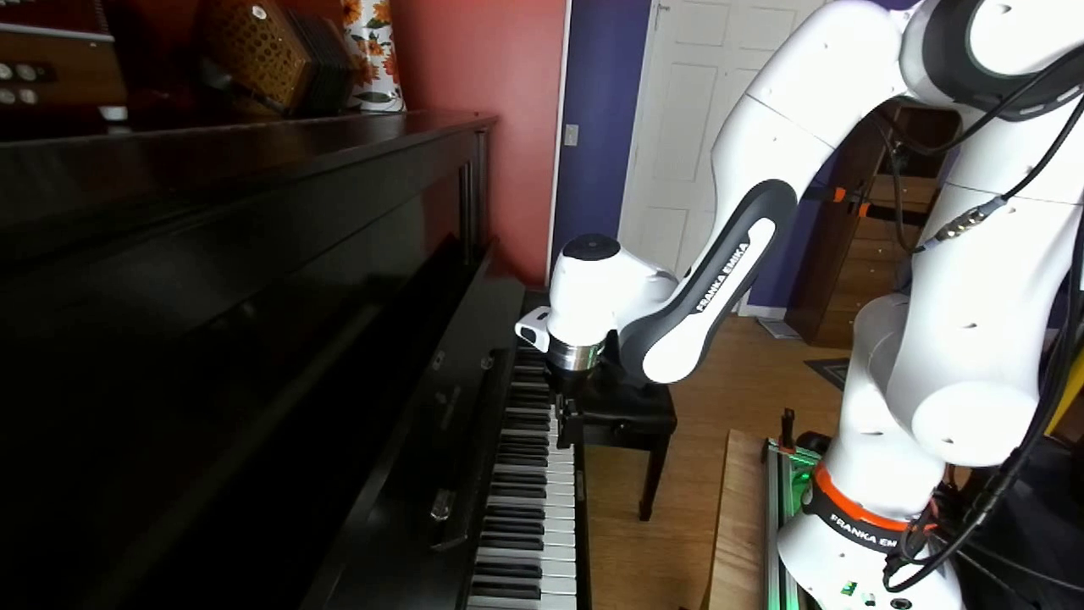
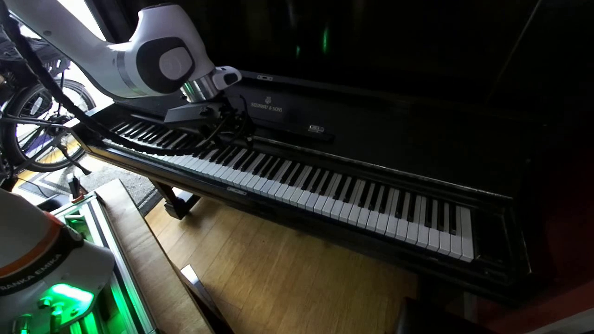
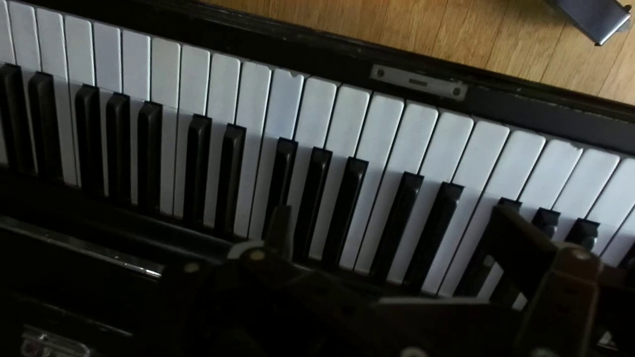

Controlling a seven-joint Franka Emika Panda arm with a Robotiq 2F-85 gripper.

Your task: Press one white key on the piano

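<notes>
The glossy black piano (image 1: 254, 254) shows in both exterior views (image 2: 399, 139), its lid raised and its long row of keys bare. In the wrist view its white keys (image 3: 387, 124) and black keys (image 3: 347, 213) run slantwise across the picture. My dark gripper (image 1: 569, 428) points down over the middle of the keyboard. In the wrist view the gripper (image 3: 391, 210) is open, its two fingers wide apart with nothing between them. The fingers overlap the rear part of the keys, by the black keys. I cannot tell whether a fingertip touches a key.
A black padded bench (image 1: 622, 407) stands close beside the keyboard, behind the gripper. A wooden table (image 1: 732, 517) bears the robot base. A dark cable (image 2: 139, 146) hangs across the far keys. A bicycle (image 2: 41, 125) stands beyond. A concertina (image 1: 262, 55) sits on the piano top.
</notes>
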